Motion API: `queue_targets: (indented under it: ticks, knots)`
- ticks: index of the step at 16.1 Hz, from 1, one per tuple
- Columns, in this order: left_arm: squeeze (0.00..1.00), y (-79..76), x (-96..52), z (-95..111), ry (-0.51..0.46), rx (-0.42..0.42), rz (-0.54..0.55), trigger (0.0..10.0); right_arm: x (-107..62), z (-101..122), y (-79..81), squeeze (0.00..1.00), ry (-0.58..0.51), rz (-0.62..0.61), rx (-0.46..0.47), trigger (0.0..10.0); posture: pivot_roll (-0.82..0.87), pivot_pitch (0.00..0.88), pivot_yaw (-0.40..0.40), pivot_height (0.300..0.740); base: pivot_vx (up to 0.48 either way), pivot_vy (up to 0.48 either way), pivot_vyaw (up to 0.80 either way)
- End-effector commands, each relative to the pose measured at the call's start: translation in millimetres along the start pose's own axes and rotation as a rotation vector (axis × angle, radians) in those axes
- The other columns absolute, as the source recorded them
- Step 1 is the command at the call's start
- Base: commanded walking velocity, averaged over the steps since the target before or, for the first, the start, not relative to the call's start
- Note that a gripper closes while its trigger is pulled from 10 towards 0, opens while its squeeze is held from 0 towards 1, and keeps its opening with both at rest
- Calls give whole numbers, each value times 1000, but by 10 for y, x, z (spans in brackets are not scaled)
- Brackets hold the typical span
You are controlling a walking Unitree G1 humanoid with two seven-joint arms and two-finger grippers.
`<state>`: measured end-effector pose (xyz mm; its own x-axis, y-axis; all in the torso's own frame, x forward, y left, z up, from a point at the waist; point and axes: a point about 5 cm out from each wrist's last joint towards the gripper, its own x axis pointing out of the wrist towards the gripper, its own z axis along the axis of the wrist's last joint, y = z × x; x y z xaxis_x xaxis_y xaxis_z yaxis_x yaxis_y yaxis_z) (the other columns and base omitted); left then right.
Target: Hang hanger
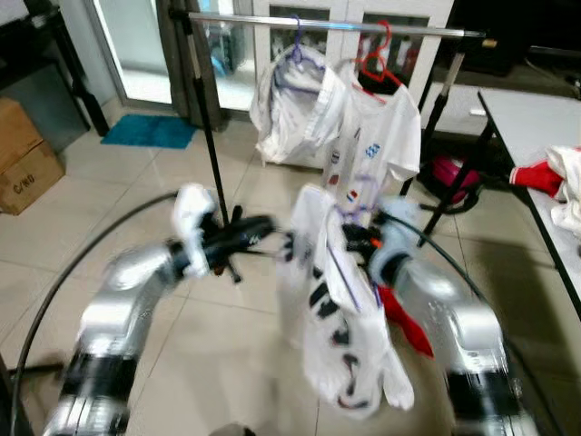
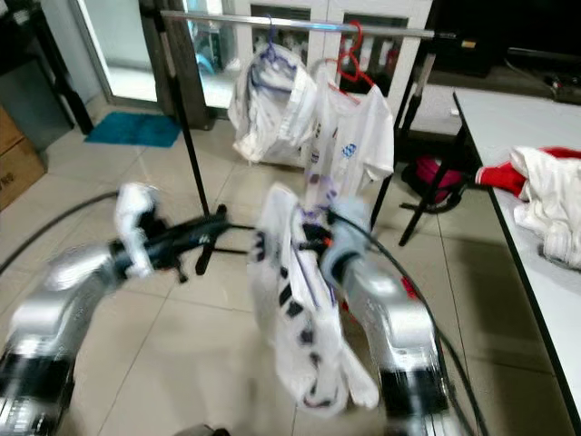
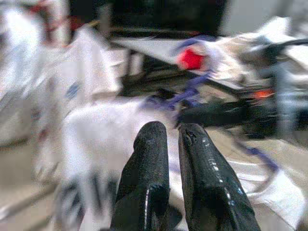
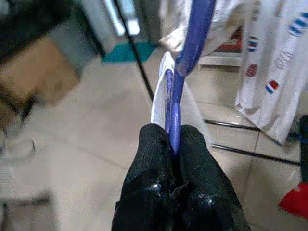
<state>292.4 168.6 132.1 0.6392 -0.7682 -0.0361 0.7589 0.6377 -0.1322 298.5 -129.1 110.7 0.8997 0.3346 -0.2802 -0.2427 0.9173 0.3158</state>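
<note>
**Purple hanger with shirt held in front of the rack**

The rail [image 1: 336,24] runs across the top of the head views, on black legs [image 1: 207,127]. Between the robot and the rack the tiled floor [image 1: 118,177] is open. At the robot's right the table [image 1: 522,118] edge comes close, with a pile of clothes [image 1: 556,182] on it. At the far left stands a box [image 1: 27,159], well apart, and a blue mat [image 1: 150,132] lies by the door.

On the rail hang two hangers: a pale purple one [image 1: 295,54] and a red one [image 1: 379,62], each with a white garment. The third hanger [image 4: 185,53], purple, is in the right gripper [image 4: 174,139]. Its fingers are clenched on the hanger's neck, as the right wrist view shows clearly. A white shirt [image 1: 336,309] hangs from it, below the rail and nearer to the robot than the hanging clothes.

The right arm is bent and raised in front of the chest. The left arm reaches forward and inward; the left gripper [image 3: 172,132] points at the shirt, just beside it, with fingers nearly together and nothing between them. The head views are blurred.
</note>
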Motion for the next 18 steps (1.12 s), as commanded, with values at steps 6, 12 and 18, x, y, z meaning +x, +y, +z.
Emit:
queue_targets:
  ticks: [6, 12, 18]
  knots:
    - [0, -33, -195, -190, -67, -25, 518, 10000, -374, -242, -256, 0, -43, -174, -164, 10000, -142, 0, 38, 740, 117, 0, 133]
    - [0, -109, -48, -251, -28, 0, 518, 10000, -260, -181, -194, 0, -62, -166, -206, 10000, -159, 0, 52, 740, 459, 0, 800]
    - [0, -65, -72, -219, -24, 13, 553, 10000, -236, -66, -204, 0, -101, -192, -293, 10000, -123, 0, 7, 740, 469, 0, 133]
